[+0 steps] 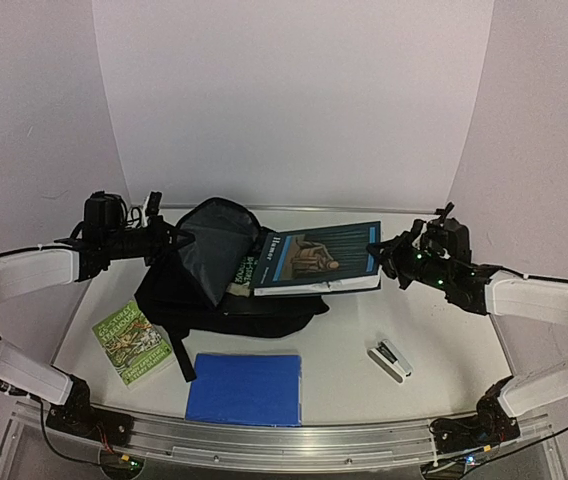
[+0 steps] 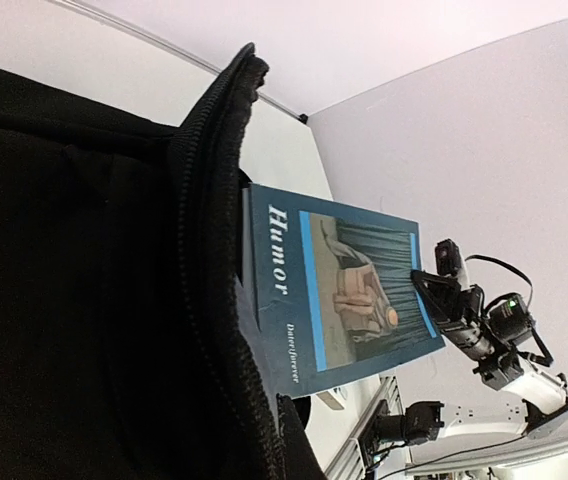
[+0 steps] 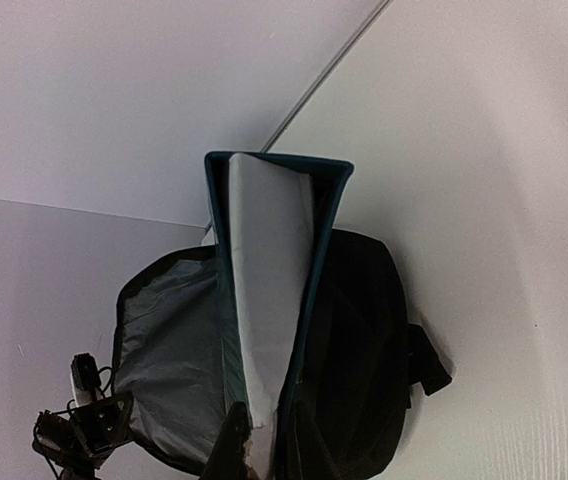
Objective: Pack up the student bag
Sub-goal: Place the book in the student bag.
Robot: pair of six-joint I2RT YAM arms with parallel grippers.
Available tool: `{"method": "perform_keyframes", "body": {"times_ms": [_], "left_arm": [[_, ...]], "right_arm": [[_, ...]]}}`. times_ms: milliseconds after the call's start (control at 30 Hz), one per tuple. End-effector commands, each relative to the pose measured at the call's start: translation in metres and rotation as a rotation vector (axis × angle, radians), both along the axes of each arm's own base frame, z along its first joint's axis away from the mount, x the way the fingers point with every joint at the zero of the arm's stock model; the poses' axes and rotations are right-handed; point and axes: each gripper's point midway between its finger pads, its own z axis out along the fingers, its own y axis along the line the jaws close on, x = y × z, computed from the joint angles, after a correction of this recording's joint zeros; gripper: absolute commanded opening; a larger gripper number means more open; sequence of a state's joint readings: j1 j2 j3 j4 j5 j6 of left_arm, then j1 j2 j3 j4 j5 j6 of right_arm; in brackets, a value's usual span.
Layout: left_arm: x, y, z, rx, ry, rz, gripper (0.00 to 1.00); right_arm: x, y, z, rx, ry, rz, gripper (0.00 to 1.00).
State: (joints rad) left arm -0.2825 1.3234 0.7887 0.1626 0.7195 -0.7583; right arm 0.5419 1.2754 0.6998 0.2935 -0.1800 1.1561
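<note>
The student bag (image 1: 226,305) is a black backpack lying mid-table, its flap with grey lining (image 1: 209,255) raised. My left gripper (image 1: 171,240) is at the flap's left edge and holds it up. In the left wrist view black fabric (image 2: 84,280) hides its fingers. My right gripper (image 1: 389,256) is shut on the right edge of a blue book titled "Humor" (image 1: 316,258), held level, with its left end at the bag's opening. The right wrist view shows the book edge-on (image 3: 269,290) between my fingers (image 3: 230,450), pointing into the open bag (image 3: 364,340). Another book's spine (image 1: 243,272) shows in the opening.
A green paperback (image 1: 132,342) lies at the front left of the table. A blue folder (image 1: 244,388) lies at the front centre. A small white and black stapler-like object (image 1: 390,360) lies at the front right. The metal rail (image 1: 294,440) runs along the near edge.
</note>
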Motion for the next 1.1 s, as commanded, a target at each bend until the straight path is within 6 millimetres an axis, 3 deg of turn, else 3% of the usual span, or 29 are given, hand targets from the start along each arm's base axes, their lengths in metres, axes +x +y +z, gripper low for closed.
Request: {"method": "perform_keyframes", "body": {"times_ms": [0,367,733,1067], "left_arm": [[-0.008,-0.005,0.045,-0.061,-0.176,-0.07,0.0],[-0.02,-0.022,0.078,-0.092,-0.279,-0.172,0.0],[-0.039,-0.036,0.096,-0.107,-0.341,-0.268,0.0],[-0.041,-0.043,0.108,-0.104,-0.378,-0.291,0.0]], "right_arm": [[0.008,0.02,0.025,0.128,-0.052,0.05,0.0],[0.017,0.044,0.003,0.167,0.037,0.077,0.0],[0.034,0.058,0.004,0.209,0.051,0.069,0.0],[0.047,0.077,0.013,0.267,0.028,0.067,0.0]]}}
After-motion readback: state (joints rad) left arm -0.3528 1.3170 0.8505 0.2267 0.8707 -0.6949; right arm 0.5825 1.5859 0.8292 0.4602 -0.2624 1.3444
